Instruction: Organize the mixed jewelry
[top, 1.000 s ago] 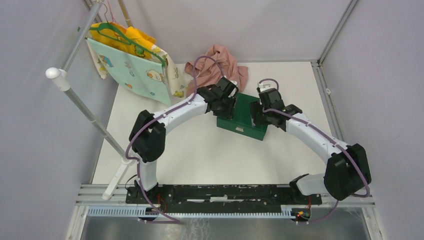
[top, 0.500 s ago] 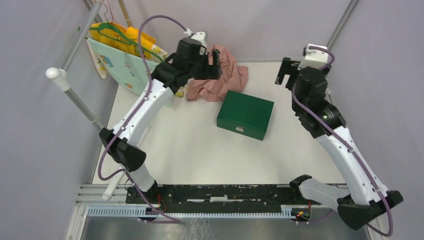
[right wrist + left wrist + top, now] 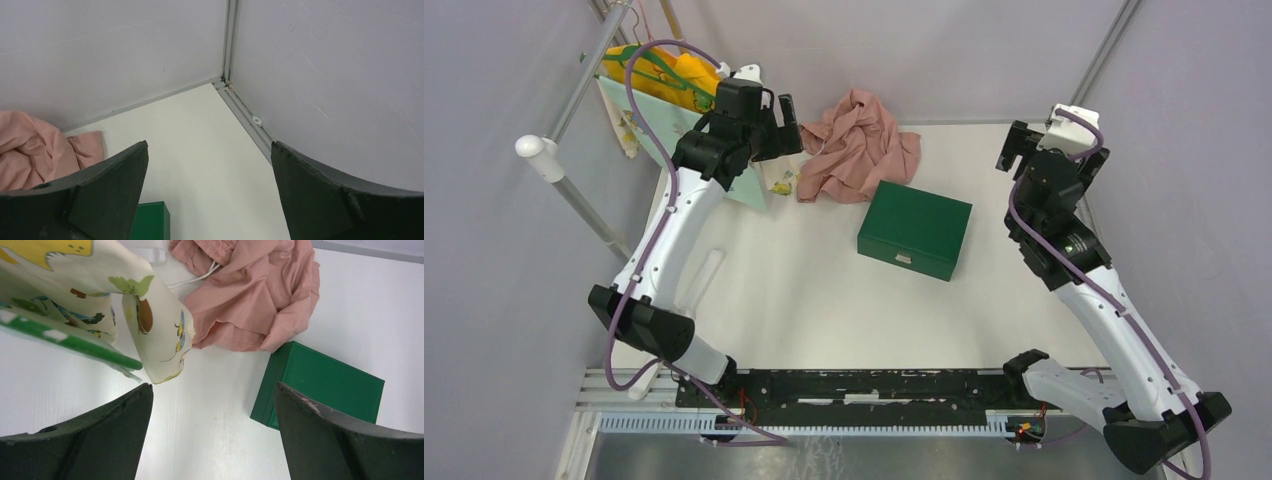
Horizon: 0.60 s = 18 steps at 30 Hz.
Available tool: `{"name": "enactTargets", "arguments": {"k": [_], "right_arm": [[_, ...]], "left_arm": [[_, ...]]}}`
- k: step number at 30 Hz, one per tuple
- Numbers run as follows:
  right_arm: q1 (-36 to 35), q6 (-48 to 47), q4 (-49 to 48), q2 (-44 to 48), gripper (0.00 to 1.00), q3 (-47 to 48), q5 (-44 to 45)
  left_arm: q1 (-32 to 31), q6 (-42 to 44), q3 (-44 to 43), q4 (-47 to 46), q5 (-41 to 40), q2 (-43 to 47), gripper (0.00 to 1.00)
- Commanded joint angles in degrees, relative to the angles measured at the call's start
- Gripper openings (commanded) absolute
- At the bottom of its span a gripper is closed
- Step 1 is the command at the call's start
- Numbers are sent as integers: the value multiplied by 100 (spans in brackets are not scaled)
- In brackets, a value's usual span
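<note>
Two wide, empty claws, left claw (image 3: 212, 407) and right claw (image 3: 210, 155), hang near one green box (image 3: 914, 230) and one pink cloth (image 3: 860, 146).

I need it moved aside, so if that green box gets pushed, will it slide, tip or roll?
The green box lies flat and low on the table, so it would probably slide rather than tip or roll. Its crisp edges suggest a stiff shell that should not flex. Its smooth sides might slip in a light pinch.
</note>
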State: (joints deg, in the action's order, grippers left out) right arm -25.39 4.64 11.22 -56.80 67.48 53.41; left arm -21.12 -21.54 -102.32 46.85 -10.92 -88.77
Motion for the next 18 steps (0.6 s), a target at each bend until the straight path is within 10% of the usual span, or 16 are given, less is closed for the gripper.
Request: {"name": "enactTargets", "arguments": {"k": [1, 18], "right_arm": [[9, 98, -103, -129, 98, 304, 104], [6, 354, -129, -152, 98, 303, -297]], "left_arm": [[22, 256, -47, -114, -252, 341, 95], [25, 228, 539, -692, -320, 734, 97]]}}
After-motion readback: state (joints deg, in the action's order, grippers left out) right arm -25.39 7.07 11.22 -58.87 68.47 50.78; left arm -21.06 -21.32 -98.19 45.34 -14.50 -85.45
